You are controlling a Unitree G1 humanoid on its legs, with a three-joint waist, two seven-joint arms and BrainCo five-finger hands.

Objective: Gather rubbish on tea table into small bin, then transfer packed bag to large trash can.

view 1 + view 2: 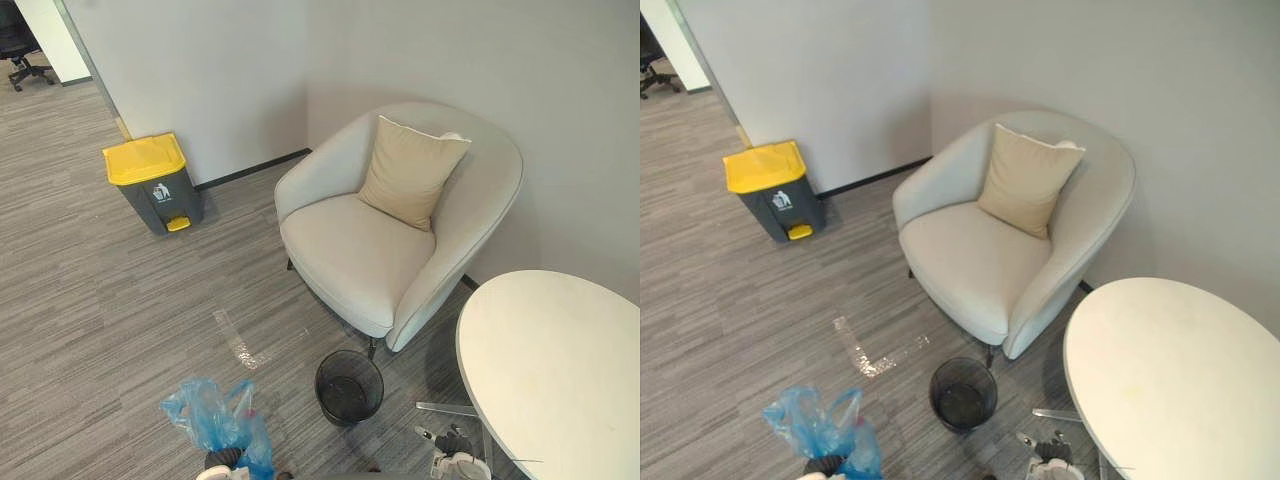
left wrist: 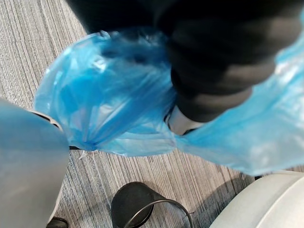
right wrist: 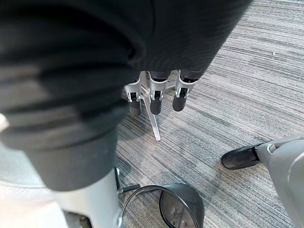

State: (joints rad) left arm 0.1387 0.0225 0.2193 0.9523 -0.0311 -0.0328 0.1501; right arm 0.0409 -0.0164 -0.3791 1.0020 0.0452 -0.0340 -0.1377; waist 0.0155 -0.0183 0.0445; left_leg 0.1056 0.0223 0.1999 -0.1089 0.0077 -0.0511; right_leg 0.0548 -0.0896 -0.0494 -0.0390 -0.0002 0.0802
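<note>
Bag [image 1: 215, 415] hangs from left hand [image 1: 224, 460], grip hidden, ready for carrying to the can [image 1: 152, 185]; right hand [image 3: 156, 100] dangles slack, empty.

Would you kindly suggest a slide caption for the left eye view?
Blue rubbish bag at the left hand, small black bin before the armchair, yellow-lidded trash can by the wall.

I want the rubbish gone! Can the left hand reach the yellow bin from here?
Probably not yet: the yellow-lidded bin stands by the wall, far across the floor from the left hand and its blue bag.
</note>
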